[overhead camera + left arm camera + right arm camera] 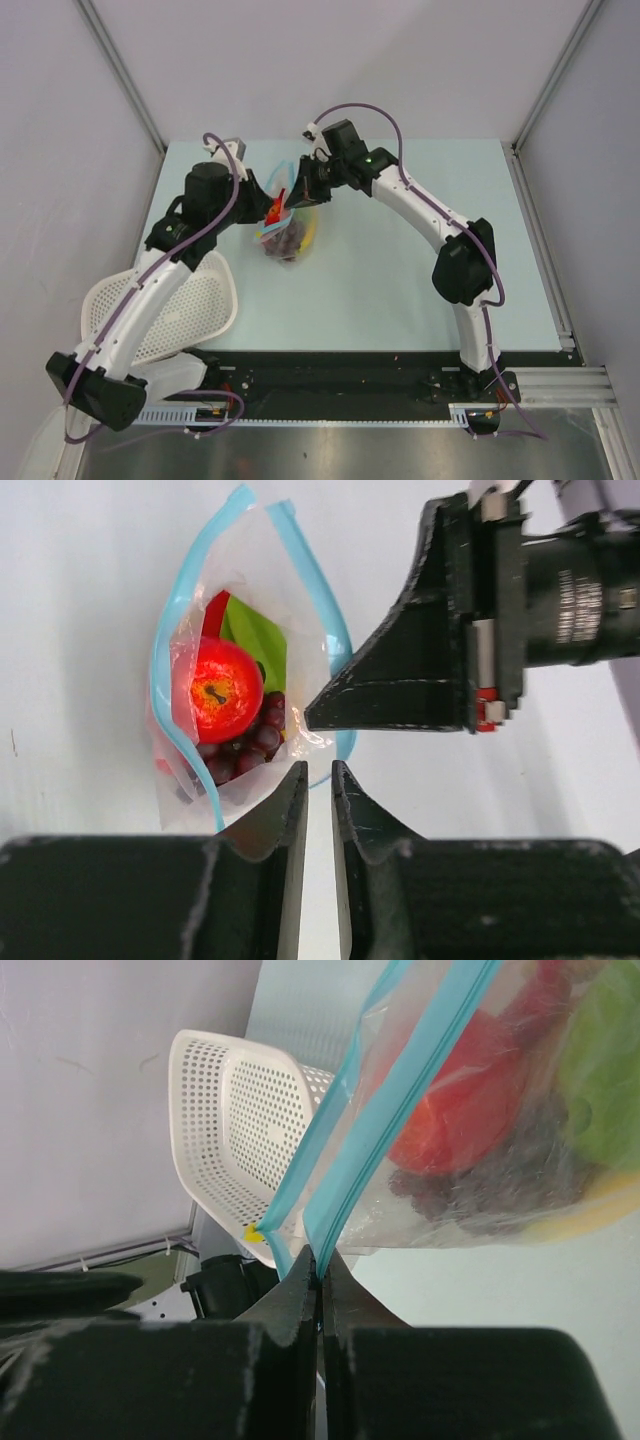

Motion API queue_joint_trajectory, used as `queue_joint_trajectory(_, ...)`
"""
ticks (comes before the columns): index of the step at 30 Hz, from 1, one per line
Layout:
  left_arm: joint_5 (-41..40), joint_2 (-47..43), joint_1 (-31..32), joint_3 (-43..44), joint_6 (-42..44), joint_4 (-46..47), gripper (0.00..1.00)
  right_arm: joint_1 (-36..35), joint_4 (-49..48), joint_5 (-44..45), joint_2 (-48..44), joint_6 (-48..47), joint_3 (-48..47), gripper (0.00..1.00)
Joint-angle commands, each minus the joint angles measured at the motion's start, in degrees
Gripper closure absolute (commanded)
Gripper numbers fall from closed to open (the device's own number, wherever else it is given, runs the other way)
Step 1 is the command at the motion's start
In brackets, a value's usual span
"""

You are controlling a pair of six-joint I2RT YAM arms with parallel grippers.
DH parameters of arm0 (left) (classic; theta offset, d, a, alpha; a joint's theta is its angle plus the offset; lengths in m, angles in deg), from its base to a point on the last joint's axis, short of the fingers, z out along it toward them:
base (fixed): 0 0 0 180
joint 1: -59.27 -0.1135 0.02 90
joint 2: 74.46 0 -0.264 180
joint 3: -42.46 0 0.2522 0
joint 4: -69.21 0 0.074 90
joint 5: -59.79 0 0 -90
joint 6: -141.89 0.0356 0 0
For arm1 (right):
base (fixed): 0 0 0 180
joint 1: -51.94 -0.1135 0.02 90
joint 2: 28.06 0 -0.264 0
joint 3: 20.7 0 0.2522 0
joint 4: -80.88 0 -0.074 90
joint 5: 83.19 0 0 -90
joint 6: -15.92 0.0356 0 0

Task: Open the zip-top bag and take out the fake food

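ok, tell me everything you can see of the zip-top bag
The zip-top bag is a small clear crinkly plastic pouch with a light blue zip strip round its mouth, which gapes open. Inside show a red apple-like piece, dark grapes and a green piece. The right gripper is shut on the strip. The left gripper, jaws narrowly apart, is still short of the bag's edge; it pinches no film.

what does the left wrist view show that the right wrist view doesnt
Only left wrist: the bag, mouth open to the camera, a red apple, and the right gripper at its rim. Only right wrist: the white basket behind the bag, and that gripper shut on the blue zip strip. Both: the clear bag, its blue strip, red and green food inside.
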Motion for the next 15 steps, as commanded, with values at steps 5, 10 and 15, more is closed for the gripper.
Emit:
queue_joint_trajectory(5,4.3,11.1,-3.3,1.5,2.4,3.7,0.82,-1.2,1.6,-3.8,0.7,0.3,-5.3,1.00)
queue_joint_trajectory(10,4.7,19.2,-4.0,5.3,6.1,3.7,0.81,-1.1,2.4,-3.7,0.0,0.8,-5.6,1.00)
queue_joint_trajectory(15,7.7,23.9,-4.8,8.2,6.1,4.7,0.73,-1.2,3.2,-3.8,-0.1,0.8,-5.3,1.00)
